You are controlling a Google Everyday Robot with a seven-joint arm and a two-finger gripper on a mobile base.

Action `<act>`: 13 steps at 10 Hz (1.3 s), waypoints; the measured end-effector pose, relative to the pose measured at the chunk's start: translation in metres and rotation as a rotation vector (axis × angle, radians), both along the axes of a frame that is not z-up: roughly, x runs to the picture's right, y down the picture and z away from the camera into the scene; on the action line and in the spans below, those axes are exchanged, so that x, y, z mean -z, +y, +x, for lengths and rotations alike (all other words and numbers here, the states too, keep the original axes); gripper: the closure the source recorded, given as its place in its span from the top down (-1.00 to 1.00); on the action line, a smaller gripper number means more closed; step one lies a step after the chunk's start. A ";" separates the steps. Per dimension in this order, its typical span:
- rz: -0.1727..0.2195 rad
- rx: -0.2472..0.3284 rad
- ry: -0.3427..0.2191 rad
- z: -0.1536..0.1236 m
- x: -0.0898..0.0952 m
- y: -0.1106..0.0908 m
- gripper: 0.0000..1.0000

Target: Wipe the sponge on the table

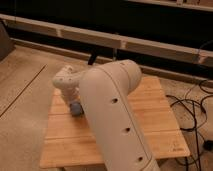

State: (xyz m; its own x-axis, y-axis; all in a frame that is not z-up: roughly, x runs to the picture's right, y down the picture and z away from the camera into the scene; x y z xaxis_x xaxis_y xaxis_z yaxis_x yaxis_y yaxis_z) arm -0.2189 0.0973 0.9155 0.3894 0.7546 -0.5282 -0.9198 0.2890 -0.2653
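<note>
Camera view, single view.

Item 1, robot arm point(112, 115): a bulky white arm with small dark holes along its side. It rises from the bottom edge of the picture, crosses over the middle of the tabletop and bends down to the left at a rounded wrist.

Item 2, end effector point(74, 103): sits below the wrist, over the left part of the tabletop and near its left edge. It points downward and is largely hidden by the wrist housing. It is closed, gripping the sponge at its tip.

Item 3, sponge point(76, 109): a small blue-grey block directly under the end effector and touching it. It rests on the wood just left of the arm's large segment, at the left middle of the tabletop.

Item 4, tabletop point(157, 117): a square top of light wooden planks. Bare wood shows to the right of the arm and along the front left.

Item 5, floor point(25, 95): pale and speckled, surrounding the table.

Item 6, cables point(192, 112): dark loops lying on the floor to the right of the table.

Item 7, background: a dark wall with pale horizontal rails point(100, 37).
</note>
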 end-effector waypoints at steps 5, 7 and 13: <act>-0.044 0.042 0.000 -0.018 -0.022 -0.001 -1.00; -0.041 0.044 0.018 -0.011 -0.031 -0.014 -1.00; -0.080 0.126 0.017 -0.033 -0.050 -0.023 -1.00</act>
